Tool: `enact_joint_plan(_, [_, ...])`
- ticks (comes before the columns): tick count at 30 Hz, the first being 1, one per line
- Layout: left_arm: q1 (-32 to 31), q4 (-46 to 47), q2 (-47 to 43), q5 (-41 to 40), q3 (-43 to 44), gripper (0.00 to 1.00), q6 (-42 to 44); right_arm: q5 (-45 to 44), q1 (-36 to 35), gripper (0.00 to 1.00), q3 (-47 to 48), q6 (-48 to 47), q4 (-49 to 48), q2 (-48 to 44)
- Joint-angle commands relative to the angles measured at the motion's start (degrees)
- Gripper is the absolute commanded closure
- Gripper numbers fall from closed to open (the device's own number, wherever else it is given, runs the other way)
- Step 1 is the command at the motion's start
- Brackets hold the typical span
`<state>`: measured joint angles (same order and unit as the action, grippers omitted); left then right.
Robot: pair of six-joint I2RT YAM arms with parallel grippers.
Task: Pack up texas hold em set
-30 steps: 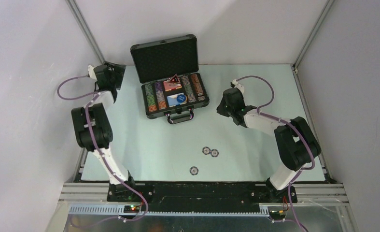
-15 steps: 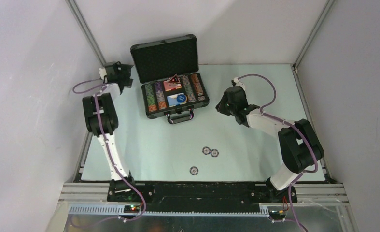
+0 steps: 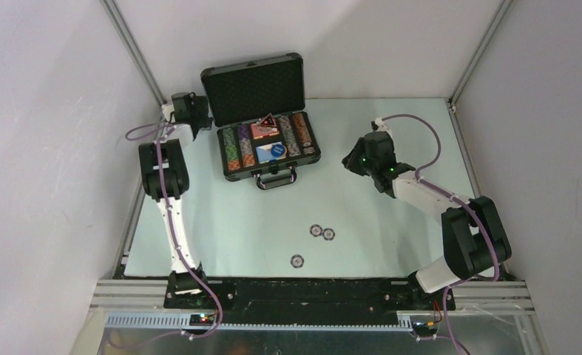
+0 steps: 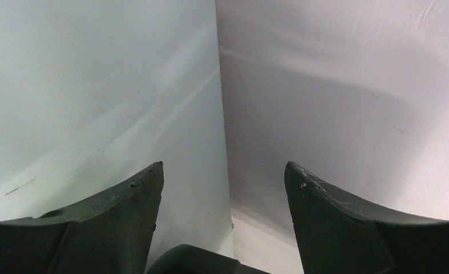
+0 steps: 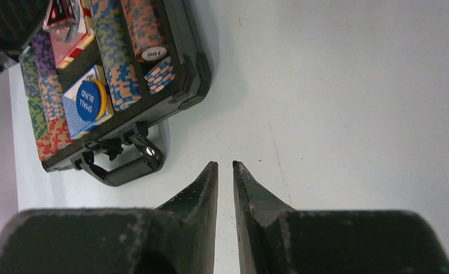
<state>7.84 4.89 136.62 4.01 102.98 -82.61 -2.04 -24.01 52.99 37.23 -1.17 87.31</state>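
Black hard briefcase (image 3: pixel 301 151) sat open at the far middle of the pale tabletop (image 3: pixel 228 237). Its foam-lined lid (image 3: pixel 253 87) stood upright and its handle (image 3: pixel 275 180) faced the arm bases. Inside I saw rows of multicoloured chips (image 3: pixel 236 148), a red-patterned card deck (image 3: pixel 264 131), a blue round button (image 5: pixel 90 100) and a dark triangular marker (image 3: pixel 265 120).

Three loose round chips lay out on the tabletop, well apart from the case. Two were just beside each other (image 3: pixel 322 232), the third (image 3: pixel 296 260) was nearer the bases.

Left gripper (image 4: pixel 223 165) was wide open and empty, just beside the lid's left edge. Its wrist view showed only the wall corner. Right gripper (image 5: pixel 225 163) was nearly closed, a slim gap at the tips with nothing in it, over bare tabletop to the right of the case.

My read on handling:
- Loose chips: thin, hard, light, and probably slick on that smooth surface. I'd pinch across the rim with the tips low, and I'd expect them to skate if nudged.
- Case: rigid, and likely heavy with that chip load, so I wouldn't lift it.
- Lid: stiff and hinged. I'd push near its top edge to close it, and brace the base, since it may slide.
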Motion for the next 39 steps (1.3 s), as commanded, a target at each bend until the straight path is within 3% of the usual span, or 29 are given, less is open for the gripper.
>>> enact_joint_plan(1, [-9.9,-1.0,-0.5,5.3,0.4,0.19,2.0,1.3,2.8,0.80,-1.6,-0.5,-1.1,-4.1])
enact_joint_plan(7, [-13.9,-0.4,-2.0,5.2,-2.9,0.19,0.7,3.0,6.3,0.80,-3.2,-0.6,-0.3,-6.0])
enact_joint_plan(17, [-18.6,-0.5,2.8,5.7,1.5,0.20,-1.2,4.6,11.1,0.79,-5.2,-0.6,0.9,-9.7])
enact_joint_plan(28, [-22.1,-1.1,3.4,4.7,4.2,0.20,-2.0,17.0,13.8,0.80,-4.1,2.3,-4.0,-0.4])
enact_joint_plan(34, [-24.0,-1.4,2.0,4.4,1.5,0.20,-2.6,11.6,14.7,0.80,-4.1,1.3,-1.1,-1.0])
enact_joint_plan(39, [-25.8,0.4,-1.7,4.2,-6.5,0.20,-2.5,10.6,17.8,0.79,-2.9,2.0,0.6,-0.8])
